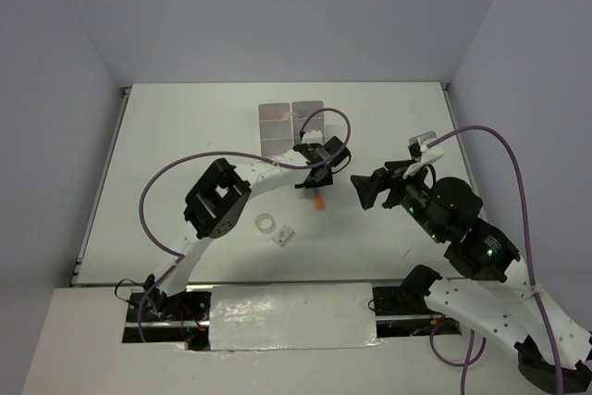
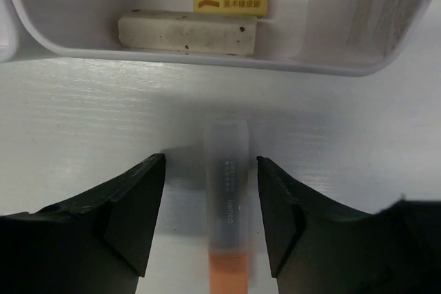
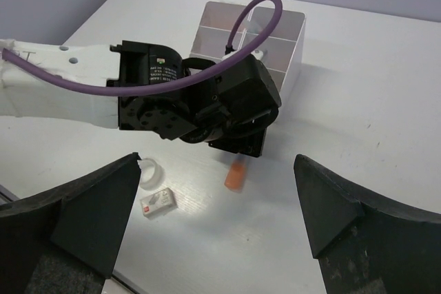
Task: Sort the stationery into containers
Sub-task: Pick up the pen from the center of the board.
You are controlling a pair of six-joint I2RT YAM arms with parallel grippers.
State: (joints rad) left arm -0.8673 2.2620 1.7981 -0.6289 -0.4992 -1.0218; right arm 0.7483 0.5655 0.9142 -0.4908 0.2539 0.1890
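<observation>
Now centre your left hand (image 2: 211,162), apart around the highlighter (image 2: 227,204), and close it evenly on both sides.

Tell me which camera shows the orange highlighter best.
Left wrist: the orange highlighter lies close up, clear cap and orange barrel, between the fingers of the left gripper. Top view shows only an orange speck; right wrist, just its end below that gripper.

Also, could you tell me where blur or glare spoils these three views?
Left wrist: the orange highlighter is soft up close, the erasers beyond are sharp. Right wrist: the right tool is dark and blurred at the edges. Top external: the containers read as flat grey patches, contents unreadable.
</observation>
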